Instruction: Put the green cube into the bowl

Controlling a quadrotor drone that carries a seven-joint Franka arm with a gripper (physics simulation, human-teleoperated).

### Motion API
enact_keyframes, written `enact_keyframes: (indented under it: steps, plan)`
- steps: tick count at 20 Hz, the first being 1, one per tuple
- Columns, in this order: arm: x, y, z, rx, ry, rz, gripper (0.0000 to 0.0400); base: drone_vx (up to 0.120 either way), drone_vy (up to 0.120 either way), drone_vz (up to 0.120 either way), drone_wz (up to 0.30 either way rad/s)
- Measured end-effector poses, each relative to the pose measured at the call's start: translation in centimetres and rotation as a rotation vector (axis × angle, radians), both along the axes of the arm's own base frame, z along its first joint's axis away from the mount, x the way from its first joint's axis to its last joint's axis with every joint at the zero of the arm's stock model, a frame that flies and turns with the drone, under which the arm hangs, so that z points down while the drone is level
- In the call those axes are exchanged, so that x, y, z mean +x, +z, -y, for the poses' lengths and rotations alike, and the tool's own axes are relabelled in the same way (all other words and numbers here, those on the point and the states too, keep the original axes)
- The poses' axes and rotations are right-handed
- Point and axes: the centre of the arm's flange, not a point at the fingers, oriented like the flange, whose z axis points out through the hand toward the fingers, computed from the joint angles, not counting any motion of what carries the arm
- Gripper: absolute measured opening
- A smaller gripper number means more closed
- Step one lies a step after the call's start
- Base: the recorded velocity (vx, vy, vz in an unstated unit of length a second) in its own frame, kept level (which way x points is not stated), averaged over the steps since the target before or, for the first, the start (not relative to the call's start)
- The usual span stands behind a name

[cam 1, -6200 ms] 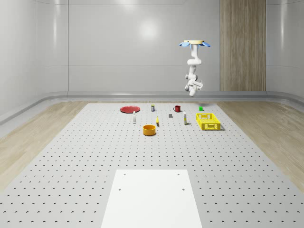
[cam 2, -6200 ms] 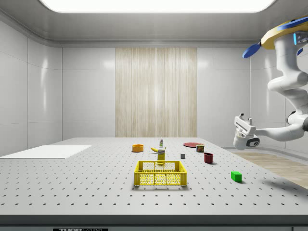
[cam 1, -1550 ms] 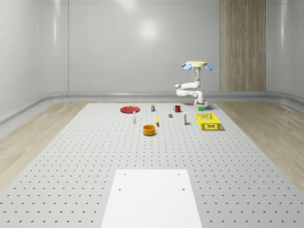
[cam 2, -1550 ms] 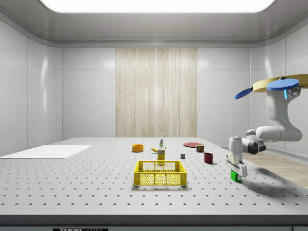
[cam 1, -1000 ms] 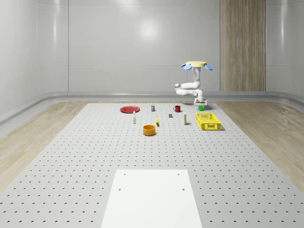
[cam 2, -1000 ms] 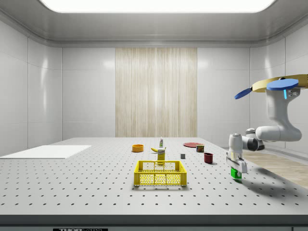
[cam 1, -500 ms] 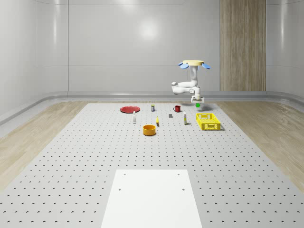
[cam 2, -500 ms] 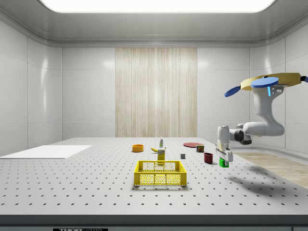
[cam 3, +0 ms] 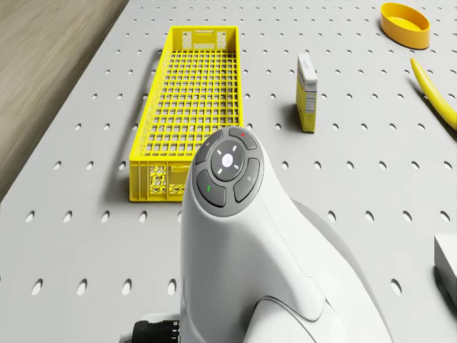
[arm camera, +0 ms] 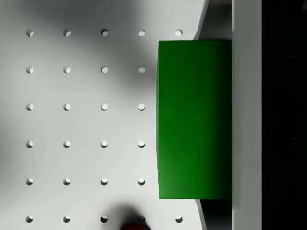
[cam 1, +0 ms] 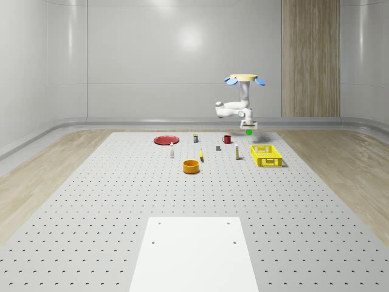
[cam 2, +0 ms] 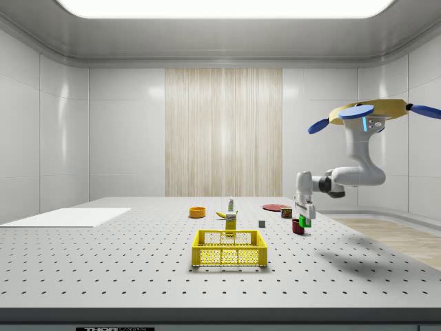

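Currently in transport phase: green cube (cam 2: 302, 221) clamped in the tool (cam 2: 304, 222), lifted clear of the counter (cam 1: 194, 201). Drone (cam 2: 367, 109) hovering above the far part of the counter, near the whole-scene view's right, with arm (cam 2: 344, 178) extended sideways and wrist turned down. Tool pointing straight at the counter, which keeps the cube hanging below the fingers and leaves the surface beneath open to the wrist camera.

Cube position relative to the tool: seated between the fingers, one flat face pressed against a finger (arm camera: 245, 115) in the wrist view, green block (arm camera: 194, 120) showing against perforated surface far below. Grip judged firm from flush face contact; opposite finger not distinguishable in that view.

Cube position in the scene: in the side view, suspended just above and in front of the red mug (cam 2: 298, 227); in the whole-scene view, cube (cam 1: 248, 131) airborne between the mug (cam 1: 227, 139) and the yellow basket (cam 1: 266, 156), well apart from the orange bowl (cam 1: 191, 166).

Remaining work, as a judgement: carry across toward the bowl, passing over the small boxes (cam 1: 236, 154) and banana (cam 1: 201, 156) between; keep height to avoid clipping these; centre over the bowl rim before release. Bowl (cam 3: 405, 23) visible ahead in the drone view, beyond the carton (cam 3: 308, 93).
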Motion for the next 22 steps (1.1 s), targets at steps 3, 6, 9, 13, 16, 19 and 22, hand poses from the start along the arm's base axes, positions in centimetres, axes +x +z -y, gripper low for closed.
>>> enact_keyframes:
  steps: [3,6,9,13,16,19,22]
  plan:
    - [0.00,-0.02,0.00,0.000,-0.001,0.000,0.0250,0.120,-0.120,0.053,0.000]
    - [0.00,-0.02,0.00,0.000,-0.001,0.000,0.0250,0.120,-0.120,0.120,0.000]
    - [0.00,-0.03,0.00,0.000,-0.002,0.000,0.0250,0.120,-0.120,0.013,0.000]
    - [0.00,-0.03,0.00,0.000,-0.002,0.000,0.0250,0.120,-0.120,0.000,0.000]
    - [0.00,-0.03,0.00,0.000,-0.002,0.000,0.0250,0.120,-0.120,0.000,0.000]
    - [0.00,-0.03,0.00,0.000,-0.002,0.000,0.0250,0.120,-0.120,0.000,0.000]
    - [0.00,-0.03,0.00,0.000,-0.002,0.000,0.0250,0.120,-0.120,0.000,0.000]
